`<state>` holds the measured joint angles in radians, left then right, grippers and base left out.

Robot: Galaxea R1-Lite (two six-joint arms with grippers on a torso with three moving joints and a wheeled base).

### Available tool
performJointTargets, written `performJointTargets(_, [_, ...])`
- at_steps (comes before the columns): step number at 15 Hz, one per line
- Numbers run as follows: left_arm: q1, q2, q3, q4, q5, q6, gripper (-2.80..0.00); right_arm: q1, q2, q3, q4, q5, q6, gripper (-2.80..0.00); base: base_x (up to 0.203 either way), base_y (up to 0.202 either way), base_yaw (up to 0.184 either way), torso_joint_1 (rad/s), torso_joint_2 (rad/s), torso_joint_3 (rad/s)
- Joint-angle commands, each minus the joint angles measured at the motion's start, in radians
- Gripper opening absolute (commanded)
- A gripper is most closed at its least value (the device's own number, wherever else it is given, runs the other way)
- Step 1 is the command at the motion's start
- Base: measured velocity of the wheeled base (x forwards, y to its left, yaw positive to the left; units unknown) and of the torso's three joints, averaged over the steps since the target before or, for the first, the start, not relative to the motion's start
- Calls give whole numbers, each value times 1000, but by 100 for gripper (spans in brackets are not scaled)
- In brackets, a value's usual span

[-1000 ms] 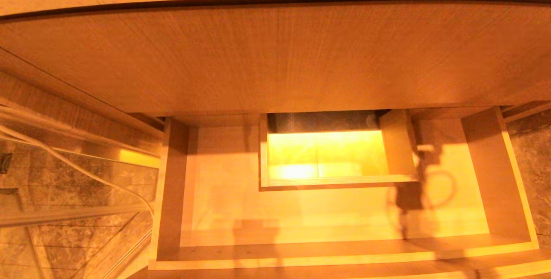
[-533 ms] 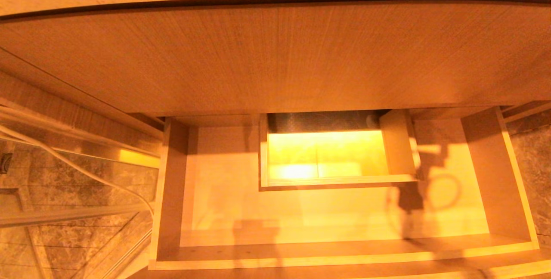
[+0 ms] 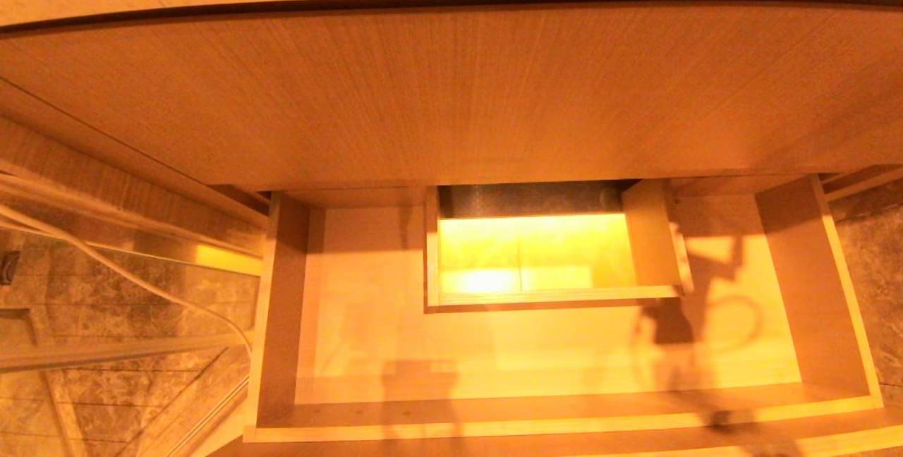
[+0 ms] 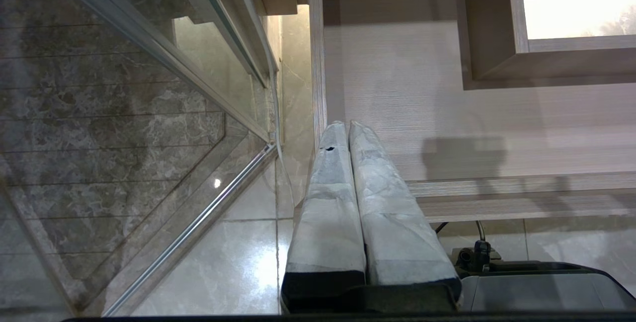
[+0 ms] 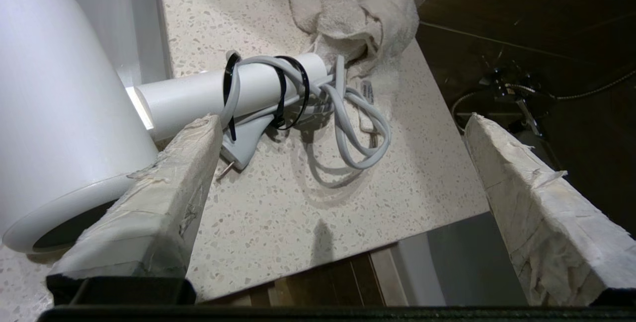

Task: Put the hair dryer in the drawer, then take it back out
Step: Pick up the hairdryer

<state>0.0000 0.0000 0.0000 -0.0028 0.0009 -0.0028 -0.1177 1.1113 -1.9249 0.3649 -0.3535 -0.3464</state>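
The hair dryer (image 5: 194, 96) lies on a speckled countertop (image 5: 298, 202) in the right wrist view, a small white one whose grey-white cord (image 5: 357, 133) is bound with black ties. My right gripper (image 5: 342, 118) hovers open over the countertop; one fingertip (image 5: 201, 133) is close beside the dryer's handle and nothing is held. The drawer (image 3: 395, 316) stands pulled out and holds nothing but shadows around its boxed cut-out (image 3: 536, 252). My left gripper (image 4: 344, 125) is shut and empty by the drawer's (image 4: 447, 113) left front corner. Neither gripper nor the dryer shows in the head view.
A taller wood panel (image 3: 451, 90) and the counter edge sit above the drawer. A glass shower panel (image 4: 149, 88) and marble floor lie to the left. A crumpled towel (image 5: 357, 4) lies behind the dryer. A dark drop with a tap (image 5: 512, 93) lies past the countertop's edge.
The shadow of the arm and cord loop on the drawer's right floor has slid to the right and forward. The drawer has not moved.
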Motion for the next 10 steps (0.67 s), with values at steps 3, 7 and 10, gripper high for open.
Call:
performJointTargets(3, [0, 0, 0, 0, 1, 0, -280, -55, -14, -9, 9, 23, 66, 0, 0, 0, 0, 0, 0, 0])
performJointTargets(7, [0, 0, 0, 0, 1, 0, -280, -103, -14, -3, 42, 175, 130, 0, 0, 0, 0, 0, 0, 0])
performJointTargets(10, [0, 0, 0, 0, 1, 0, -280, -132, -43, 33, 54, 235, 163, 0, 0, 0, 0, 0, 0, 0])
